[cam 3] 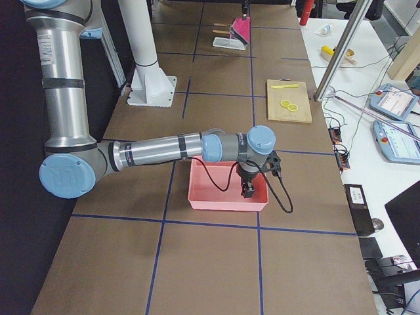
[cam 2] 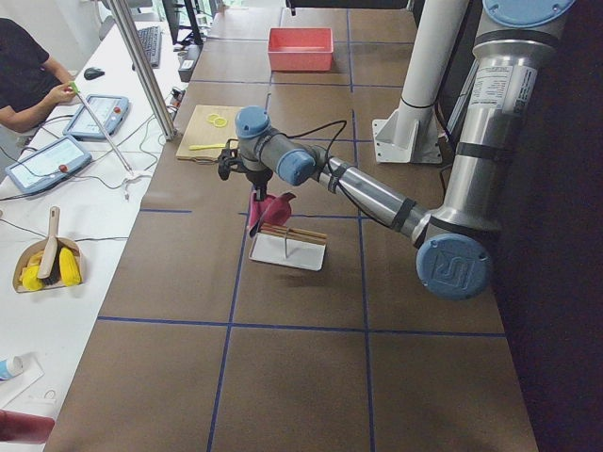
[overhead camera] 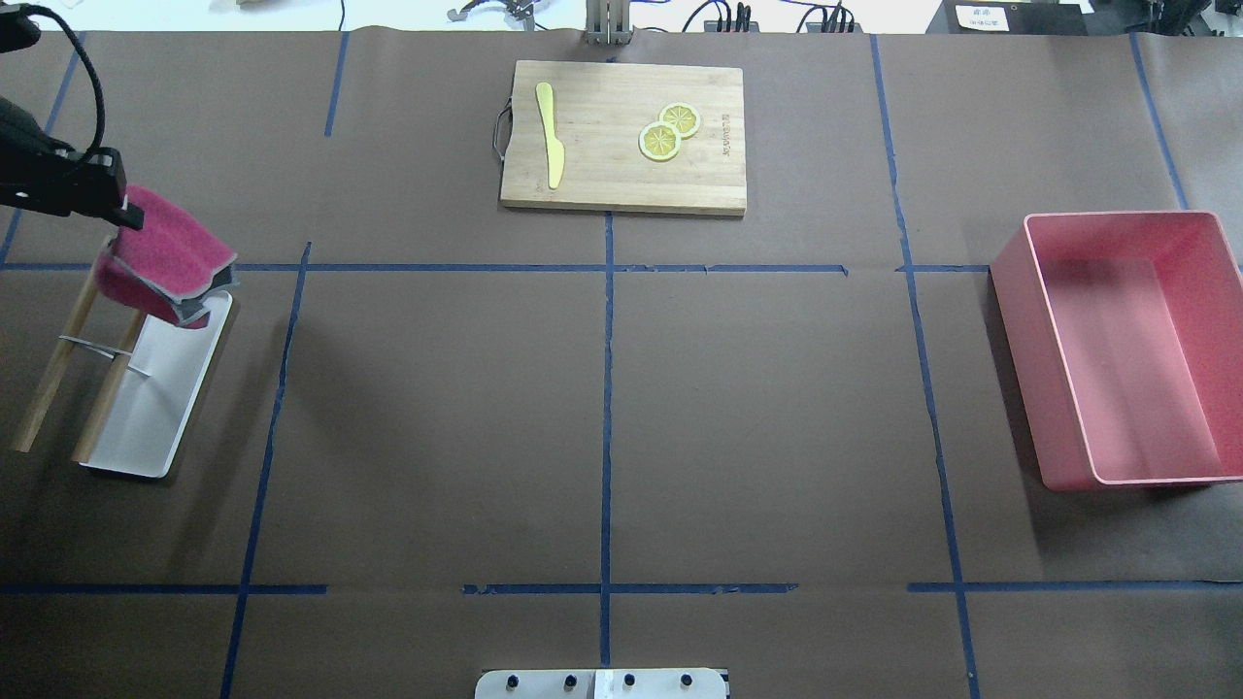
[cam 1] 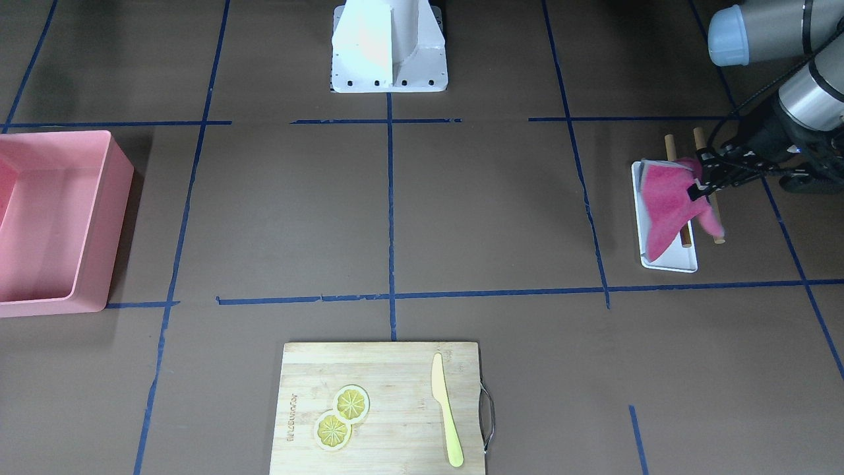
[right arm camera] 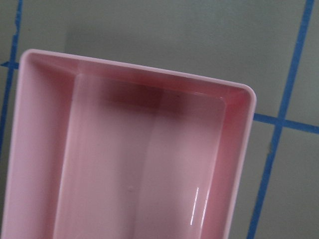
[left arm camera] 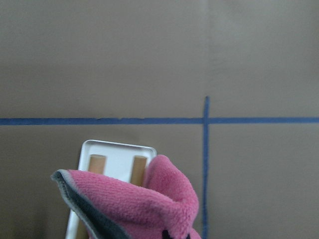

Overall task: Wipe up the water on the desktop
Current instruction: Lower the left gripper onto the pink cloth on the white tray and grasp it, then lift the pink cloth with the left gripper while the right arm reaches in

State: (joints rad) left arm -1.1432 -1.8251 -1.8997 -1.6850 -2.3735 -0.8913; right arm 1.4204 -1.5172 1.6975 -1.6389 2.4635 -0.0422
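Over the white tray [overhead camera: 160, 427], at its end farther from the robot base [cam 1: 389, 53]: the left gripper [cam 1: 697, 190] is clamped on a bunched corner of a pink cloth [cam 1: 666, 198]. The cloth hangs from the jaws in loose folds, with grey backing showing on the underside. Its lower folds drape toward the tray and across two wooden rods [overhead camera: 53, 383]. The rods run parallel to the tray's long side, one over its edge and one just outside it, with a thin metal wire [overhead camera: 102, 354] across them. I cannot tell whether the cloth touches the tray.

The desktop [overhead camera: 757, 408] is matte brown with blue tape lines. It lies under the tray and extends well beyond it; the tray sits near the desktop's left end.

The right gripper [cam 3: 248, 190] is well apart from the tray, at the opposite end of the desktop, above the pink bin [overhead camera: 1010, 291]. It shows clearly only in the right view. Its wrist camera looks down into the bin with no fingers in shot, so I cannot tell if the jaws are apart or together.

The bamboo cutting board [overhead camera: 621, 184] is well apart from the tray, at the desktop edge across from the robot base. It carries two overlapping lemon slices [overhead camera: 660, 142]. A yellow knife [overhead camera: 551, 136] lies apart from them, on the side nearer the tray.
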